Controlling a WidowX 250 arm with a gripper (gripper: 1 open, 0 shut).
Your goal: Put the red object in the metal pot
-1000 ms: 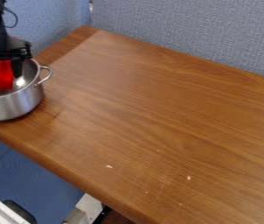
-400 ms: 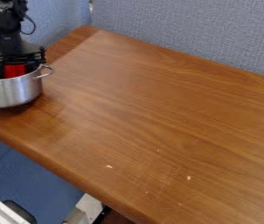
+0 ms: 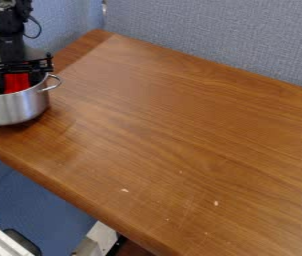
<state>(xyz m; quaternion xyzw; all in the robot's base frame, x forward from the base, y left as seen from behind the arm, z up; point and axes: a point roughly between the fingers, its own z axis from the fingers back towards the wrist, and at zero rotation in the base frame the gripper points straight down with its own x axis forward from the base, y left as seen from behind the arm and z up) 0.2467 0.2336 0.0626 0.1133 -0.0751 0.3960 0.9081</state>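
Note:
The metal pot (image 3: 15,106) stands at the far left edge of the wooden table, shiny, with a small side handle facing right. My black gripper (image 3: 10,75) hangs straight down over the pot's opening. It is shut on the red object (image 3: 20,72), which shows only as a thin red strip at rim height between the dark fingers. The lower part of the red object and the fingertips are hidden by the pot's wall.
The wooden table (image 3: 181,130) stretches to the right and toward the front, and its near edge drops off at the lower left. A blue-grey wall (image 3: 221,35) runs behind it. A blue panel stands behind the arm.
The arm has shifted slightly to the right over the pot. The red object showed as a taller upright piece a second ago and now shows only as a low strip at the rim.

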